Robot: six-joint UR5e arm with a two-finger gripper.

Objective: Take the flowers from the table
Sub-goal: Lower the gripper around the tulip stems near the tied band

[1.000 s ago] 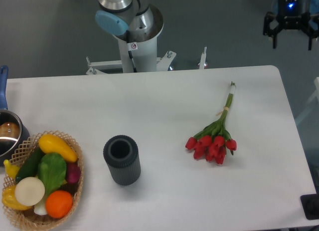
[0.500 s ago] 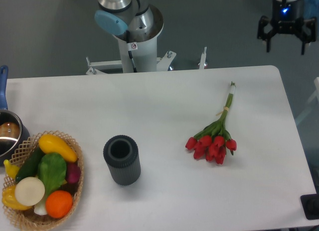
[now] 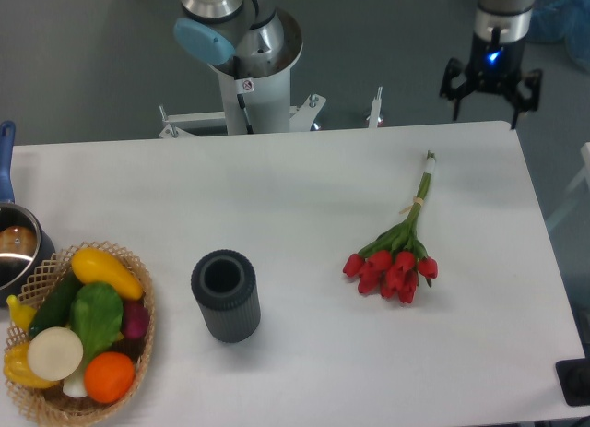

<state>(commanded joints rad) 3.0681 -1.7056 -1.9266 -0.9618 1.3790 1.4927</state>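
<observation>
Red tulip bunch, the flowers (image 3: pixel 395 257), lay on the white table (image 3: pixel 277 206), likely light, limp-stemmed, best gripped at the band; gripper (image 3: pixel 489 97) at one o'clock, fingers spread, empty.

Flowers (image 3: pixel 396 254) flat on table (image 3: pixel 304 187); tool (image 3: pixel 489 100) spread, above far edge.

My table (image 3: pixel 277 183) is a plain white top with rounded corners. On its right half lie the flowers (image 3: pixel 396 252), red heads toward the near side, stems pointing far. Near the middle a dark ribbed cup (image 3: pixel 225 295) stands upright. At the near left corner sits a basket (image 3: pixel 138 353) of vegetables, and a pot (image 3: pixel 17 252) rests at the left edge.
</observation>
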